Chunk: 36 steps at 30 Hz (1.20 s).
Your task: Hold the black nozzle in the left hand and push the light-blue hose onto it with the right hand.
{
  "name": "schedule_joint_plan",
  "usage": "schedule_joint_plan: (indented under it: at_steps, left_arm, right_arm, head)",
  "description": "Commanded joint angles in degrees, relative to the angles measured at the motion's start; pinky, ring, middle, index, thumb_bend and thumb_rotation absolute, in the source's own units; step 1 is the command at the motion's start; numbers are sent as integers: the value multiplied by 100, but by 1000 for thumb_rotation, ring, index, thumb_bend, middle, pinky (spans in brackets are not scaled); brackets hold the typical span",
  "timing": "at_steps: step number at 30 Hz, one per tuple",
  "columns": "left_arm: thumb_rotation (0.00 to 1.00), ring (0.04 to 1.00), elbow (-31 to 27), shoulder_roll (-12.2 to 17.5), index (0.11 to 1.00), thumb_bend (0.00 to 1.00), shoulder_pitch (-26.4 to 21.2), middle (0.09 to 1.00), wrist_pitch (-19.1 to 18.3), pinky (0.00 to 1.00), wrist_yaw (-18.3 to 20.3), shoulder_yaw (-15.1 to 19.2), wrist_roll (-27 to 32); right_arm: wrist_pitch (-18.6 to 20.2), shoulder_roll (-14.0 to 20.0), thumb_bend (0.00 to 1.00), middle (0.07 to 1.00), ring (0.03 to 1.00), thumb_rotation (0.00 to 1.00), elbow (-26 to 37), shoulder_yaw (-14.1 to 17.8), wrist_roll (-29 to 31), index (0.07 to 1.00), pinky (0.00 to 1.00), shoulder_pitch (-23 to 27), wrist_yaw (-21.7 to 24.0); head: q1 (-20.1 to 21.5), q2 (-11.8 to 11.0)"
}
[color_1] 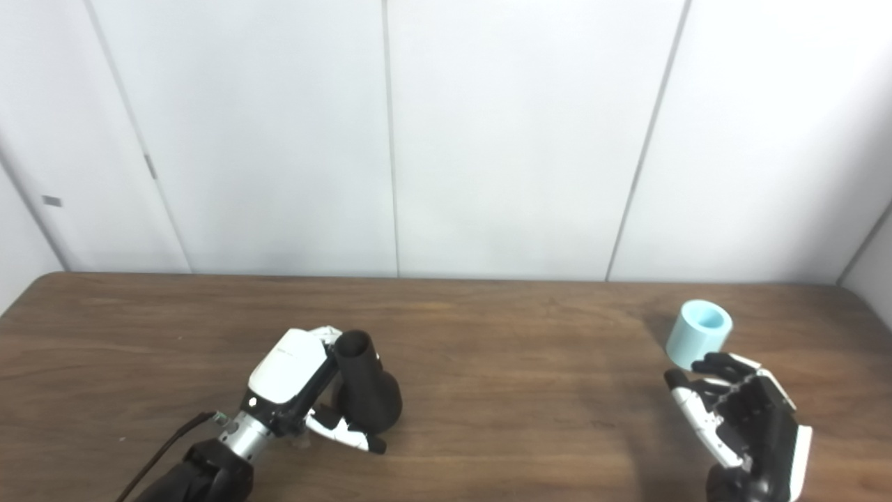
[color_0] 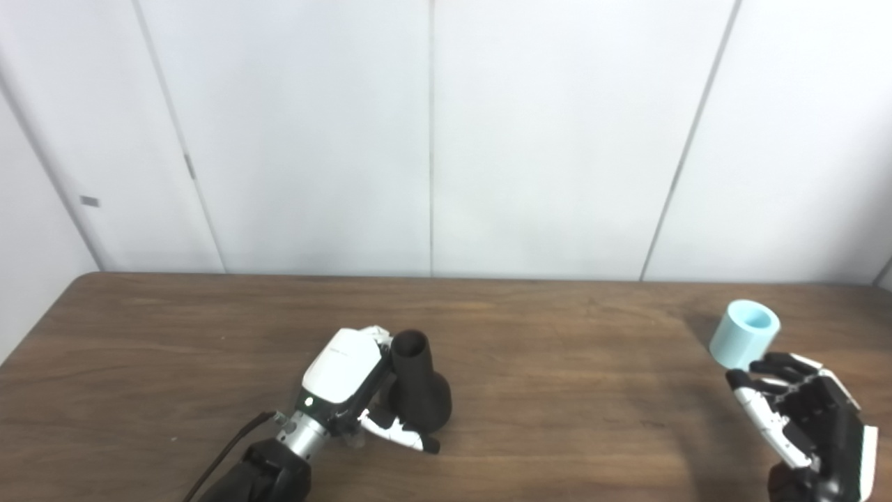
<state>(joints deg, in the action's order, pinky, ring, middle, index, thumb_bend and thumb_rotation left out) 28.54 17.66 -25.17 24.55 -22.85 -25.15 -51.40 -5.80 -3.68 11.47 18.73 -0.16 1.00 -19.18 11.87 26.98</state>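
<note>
The black nozzle (color_0: 418, 387) is clasped by the left hand (color_0: 348, 390); the light-blue hose (color_0: 744, 333) is beside the right hand (color_0: 801, 411), fingers spread, far right of frame.

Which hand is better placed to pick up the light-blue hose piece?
The right hand: it is open right beside the short light-blue cylindrical hose, while the left hand is around the black flared nozzle.
</note>
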Motion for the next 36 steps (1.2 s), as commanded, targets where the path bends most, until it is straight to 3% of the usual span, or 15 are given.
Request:
schedule_joint_plan:
  at_steps: [1,6,10,12,15,16,18,23,28,32,36]
  left_arm:
    - [0,463,620,-282,490,505,526,471,195,682,-257,-251,87]
    - [0,468,964,-194,493,505,366,464,235,672,-711,-605,118]
    - [0,469,1048,-137,503,504,293,454,237,677,-859,-868,243]
    - [0,472,1090,-130,501,504,258,456,237,685,-880,-974,297]
    - [0,440,1232,-142,513,504,192,467,235,671,-1084,-1155,298]
    - [0,436,1304,-143,516,504,164,466,235,668,-1195,-1235,263]
    - [0,435,1445,-145,521,503,114,457,236,662,-1369,-1388,238]
    - [0,447,1826,-204,522,503,8,449,236,653,-1785,-1768,217]
    - [0,457,1927,-248,515,503,-35,446,237,653,-1858,-1954,203]
    - [0,450,2007,-275,515,504,-41,455,236,656,-1883,-2003,240]
    - [0,448,2090,-256,516,504,-57,452,236,650,-1911,-2058,287]
  right_arm:
    - [79,-78,521,496,347,0,73,38,-404,466,242,214,-309]
    - [271,-188,518,524,446,0,110,81,-614,458,282,317,-631]
    - [299,-251,520,519,483,0,56,152,-789,464,335,447,-939]
    - [224,-231,511,645,556,105,24,148,-808,484,418,472,-1000]
    - [202,-188,507,754,677,130,8,154,-803,491,538,480,-1029]
    - [248,-171,551,797,729,98,17,160,-787,645,601,477,-1024]
    - [310,-116,573,873,824,84,26,162,-759,829,713,468,-988]
    - [580,157,599,935,930,152,-20,135,-828,953,934,450,-843]
    - [900,379,691,953,950,253,-5,104,-778,989,929,438,-668]
    - [1326,756,766,973,960,321,60,-9,-873,1000,921,406,-335]
    - [1526,1018,798,979,952,330,11,-88,-943,998,897,420,-164]
  head:
    - [154,13]
    - [429,97]
    - [530,167]
    - [534,198]
    - [508,213]
    - [502,211]
    - [499,218]
    - [507,228]
    - [529,241]
    - [631,240]
    - [775,243]
